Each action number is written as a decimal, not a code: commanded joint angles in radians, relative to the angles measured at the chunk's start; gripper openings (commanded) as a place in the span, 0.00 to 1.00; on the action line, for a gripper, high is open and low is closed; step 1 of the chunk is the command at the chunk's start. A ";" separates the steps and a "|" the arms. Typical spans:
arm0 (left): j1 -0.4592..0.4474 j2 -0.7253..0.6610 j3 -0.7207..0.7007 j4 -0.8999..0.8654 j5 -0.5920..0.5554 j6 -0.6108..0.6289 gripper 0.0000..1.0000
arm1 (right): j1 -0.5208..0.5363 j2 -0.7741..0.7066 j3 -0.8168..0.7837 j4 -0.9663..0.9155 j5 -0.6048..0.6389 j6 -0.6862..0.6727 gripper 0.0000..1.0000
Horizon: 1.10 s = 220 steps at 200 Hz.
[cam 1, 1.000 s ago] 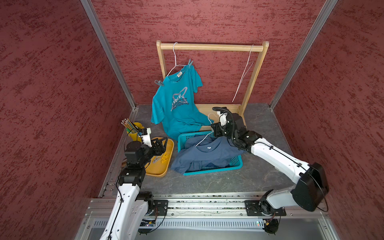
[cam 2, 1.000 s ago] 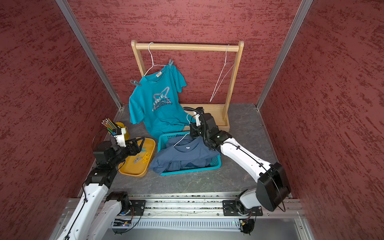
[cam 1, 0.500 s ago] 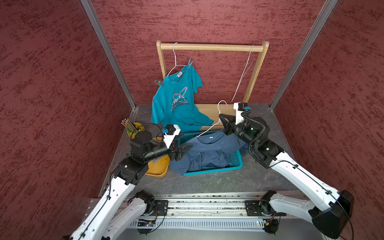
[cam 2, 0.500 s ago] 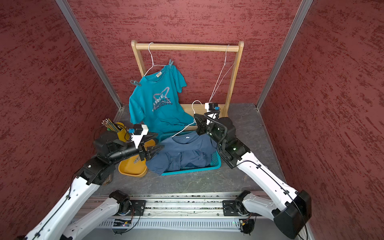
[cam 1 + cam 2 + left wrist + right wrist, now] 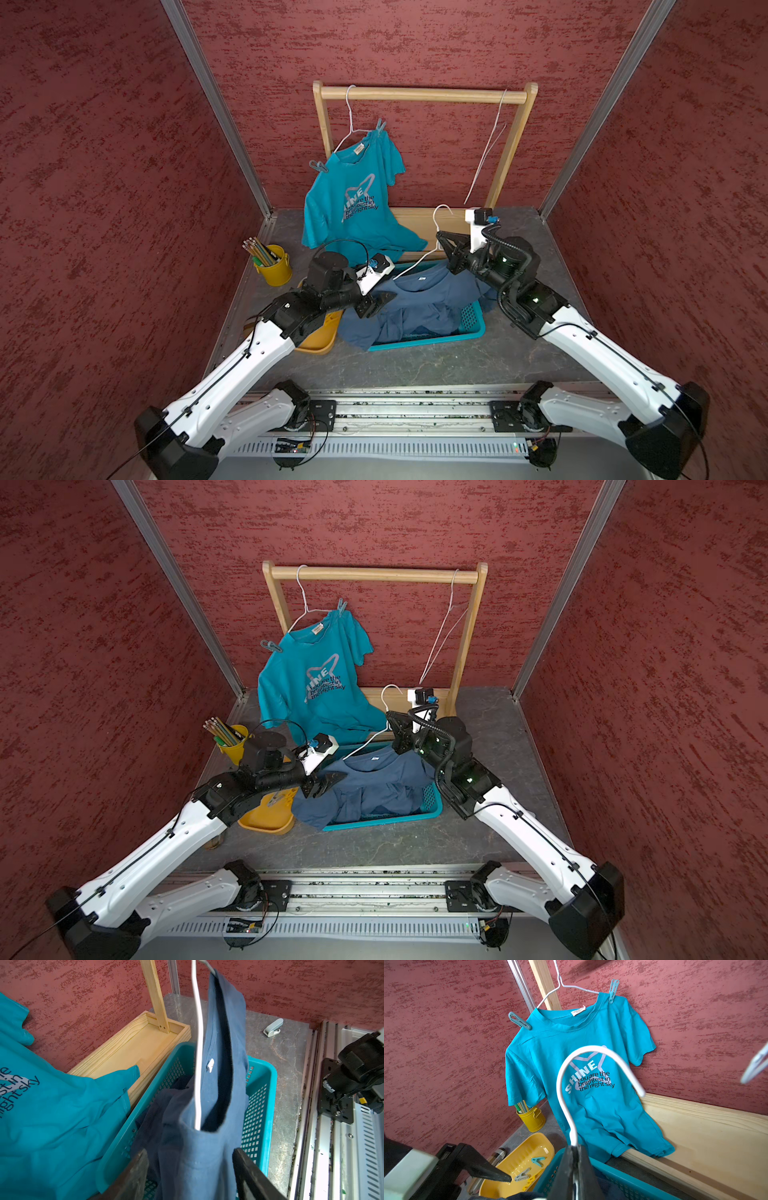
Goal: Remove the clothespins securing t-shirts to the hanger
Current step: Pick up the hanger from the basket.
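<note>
Above the basket (image 5: 432, 338), the right end effector (image 5: 445, 248) is clenched on the neck of the white hanger (image 5: 560, 1088); the left end effector (image 5: 376, 304), jaws apart, straddles the slate blue t-shirt (image 5: 424, 299) draped from it. That shirt shows no pins, and loose clothespins (image 5: 537, 1160) lie in the yellow tray (image 5: 533, 1145) beside the basket. Behind the basket, two pegs (image 5: 318, 166) clamp the hanging teal t-shirt (image 5: 353, 208), yet to come off.

Navy shirt (image 5: 160, 1103) mostly buried under slate-blue shirt (image 5: 207, 1157); yellow tray (image 5: 321, 344) half hidden behind L arm (image 5: 266, 347).
</note>
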 commanded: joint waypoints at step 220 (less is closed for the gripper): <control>0.110 -0.147 0.022 -0.127 0.163 0.176 0.00 | 0.014 -0.205 0.179 -0.478 0.108 -0.406 0.70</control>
